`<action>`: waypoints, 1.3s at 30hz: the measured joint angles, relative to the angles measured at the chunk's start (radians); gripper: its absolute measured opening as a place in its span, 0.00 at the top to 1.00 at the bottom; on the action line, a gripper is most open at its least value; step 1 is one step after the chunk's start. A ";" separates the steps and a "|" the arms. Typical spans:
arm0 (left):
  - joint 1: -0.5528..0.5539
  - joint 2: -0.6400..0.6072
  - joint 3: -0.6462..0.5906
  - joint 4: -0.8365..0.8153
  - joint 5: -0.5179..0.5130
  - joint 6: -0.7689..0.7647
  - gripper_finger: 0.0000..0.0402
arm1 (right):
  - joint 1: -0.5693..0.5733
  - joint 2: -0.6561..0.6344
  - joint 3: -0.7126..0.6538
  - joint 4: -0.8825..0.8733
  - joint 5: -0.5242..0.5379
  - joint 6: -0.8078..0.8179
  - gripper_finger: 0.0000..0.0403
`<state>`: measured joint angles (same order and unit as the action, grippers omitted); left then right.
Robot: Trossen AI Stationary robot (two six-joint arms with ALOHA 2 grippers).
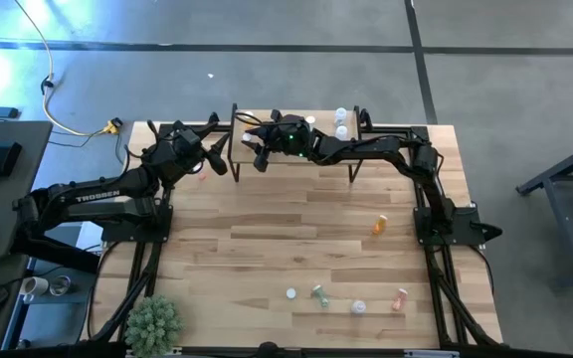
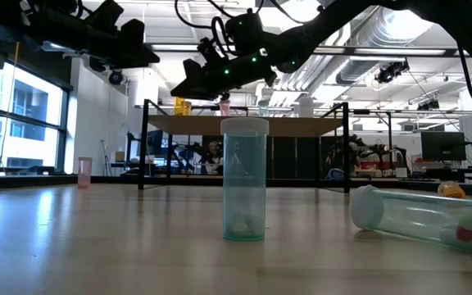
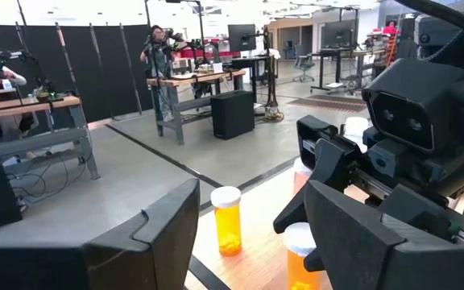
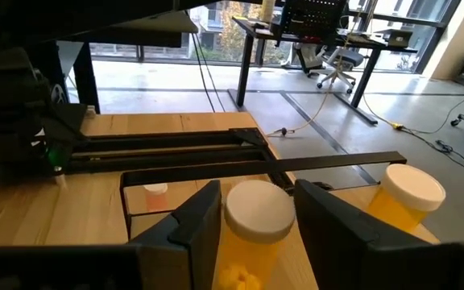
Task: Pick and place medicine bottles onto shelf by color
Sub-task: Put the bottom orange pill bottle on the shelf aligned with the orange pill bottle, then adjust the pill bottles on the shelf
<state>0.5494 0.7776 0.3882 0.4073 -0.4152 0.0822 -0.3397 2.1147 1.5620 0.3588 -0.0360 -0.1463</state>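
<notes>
Right gripper (image 4: 252, 229) over shelf (image 1: 306, 159), fingers loosely straddling orange bottle (image 4: 252, 242), grip unclear; careless retreat could topple it into neighbouring orange bottle (image 4: 401, 205). Left gripper (image 3: 248, 242) open, empty

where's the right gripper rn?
High view: the right gripper is over the shelf's left end, straddling an orange bottle, with the left gripper close beside it.

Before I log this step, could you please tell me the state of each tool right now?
Left tool: open, empty, by the shelf.
Right tool: fingers on either side of an orange bottle on the shelf; a firm grip cannot be told.
</notes>
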 joint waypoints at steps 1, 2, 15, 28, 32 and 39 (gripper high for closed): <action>0.000 0.000 0.000 0.000 0.000 0.000 0.47 | 0.000 0.000 0.000 0.000 0.000 0.000 0.62; 0.000 0.000 0.000 0.000 0.000 0.000 0.47 | 0.000 0.000 0.000 -0.001 0.001 0.000 0.62; 0.000 0.000 0.000 0.000 0.000 0.000 0.47 | 0.000 0.003 -0.003 -0.011 0.039 -0.004 0.62; 0.000 0.000 0.000 -0.010 0.000 0.000 0.47 | 0.009 -0.004 -0.002 0.005 0.050 -0.012 0.62; 0.000 0.000 0.000 -0.022 0.000 -0.001 0.47 | 0.007 -0.015 0.000 0.009 0.062 -0.017 0.62; 0.000 0.000 0.000 -0.023 0.000 -0.001 0.47 | 0.007 -0.016 0.000 0.007 0.061 -0.019 0.62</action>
<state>0.5495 0.7773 0.3882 0.3843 -0.4152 0.0810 -0.3328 2.0988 1.5620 0.3657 0.0254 -0.1653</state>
